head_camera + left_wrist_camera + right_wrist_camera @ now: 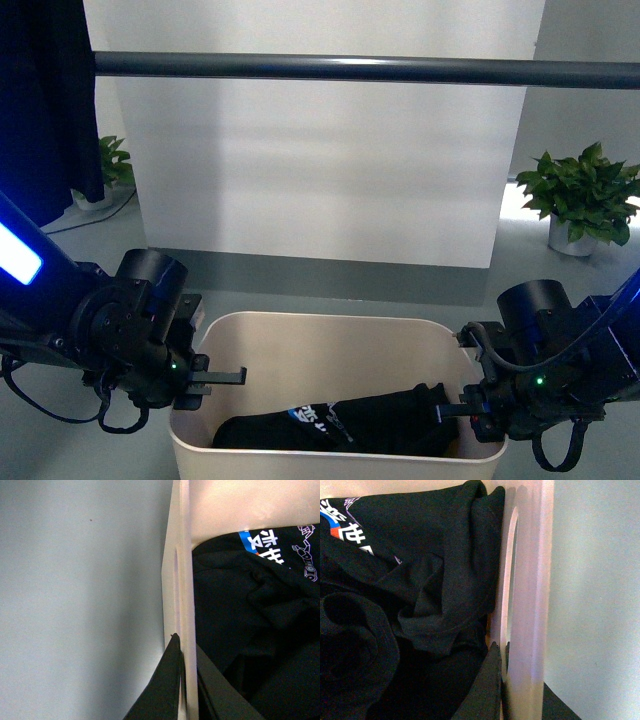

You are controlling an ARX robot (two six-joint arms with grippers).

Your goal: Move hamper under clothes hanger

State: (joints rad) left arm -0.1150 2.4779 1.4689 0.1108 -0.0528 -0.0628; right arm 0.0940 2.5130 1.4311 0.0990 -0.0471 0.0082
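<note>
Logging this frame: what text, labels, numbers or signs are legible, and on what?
Black garment in the hamper: white characters on a blue-and-red patch, cut off by folds, not readable.
Same garment: small white line print beside the patch, too small to read.
No other text visible.

Staged lab room: white backdrop panel (320, 160), potted plant (585, 200), clothes hanger (360, 69).
</note>
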